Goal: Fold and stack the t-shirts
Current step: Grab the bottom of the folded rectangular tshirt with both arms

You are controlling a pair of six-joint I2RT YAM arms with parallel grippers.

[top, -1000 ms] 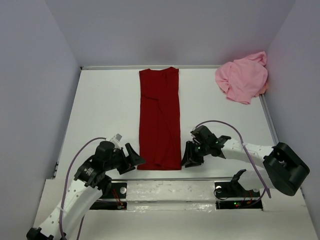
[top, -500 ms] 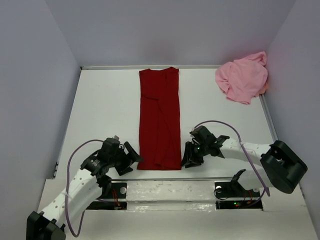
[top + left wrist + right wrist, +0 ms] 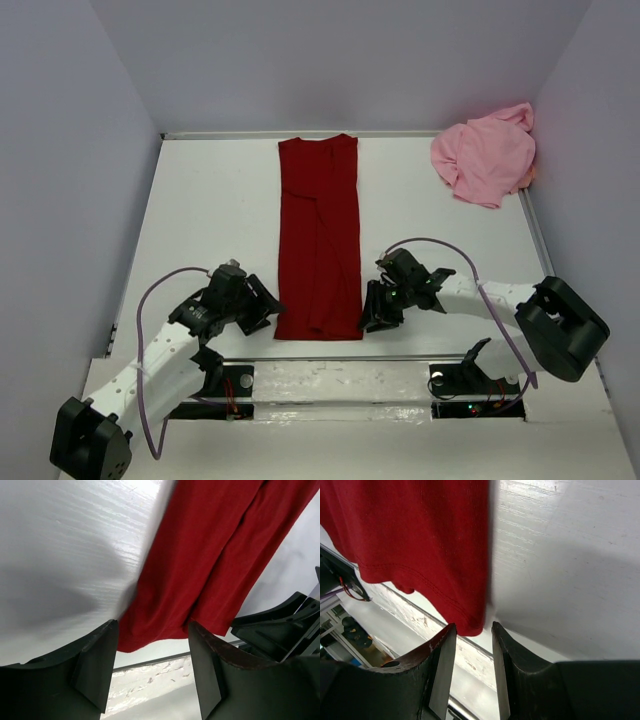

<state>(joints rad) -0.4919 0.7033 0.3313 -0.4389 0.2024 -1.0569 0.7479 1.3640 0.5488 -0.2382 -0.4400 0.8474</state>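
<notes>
The dark red t-shirt [image 3: 318,230] lies flat as a long narrow strip down the middle of the table. Crumpled in the far right corner is the light pink t-shirt [image 3: 485,155]. My left gripper [image 3: 265,312] sits low at the red shirt's near left corner. In the left wrist view that gripper [image 3: 152,626] is open, with the red hem [image 3: 210,555] just reaching between its tips. My right gripper [image 3: 368,312] is at the near right corner. It [image 3: 473,626] is open too, the red corner [image 3: 420,530] lying at the mouth of its jaws.
The white table [image 3: 200,220] ends at a metal rail [image 3: 330,358] just on the near side of both grippers. Grey walls close in the left, back and right sides. The right gripper's black body [image 3: 285,625] shows at the right edge of the left wrist view.
My left gripper has moved slightly forward and down at the red shirt's near left corner, and its jaws have narrowed somewhat. The right gripper has edged slightly left toward the shirt.
</notes>
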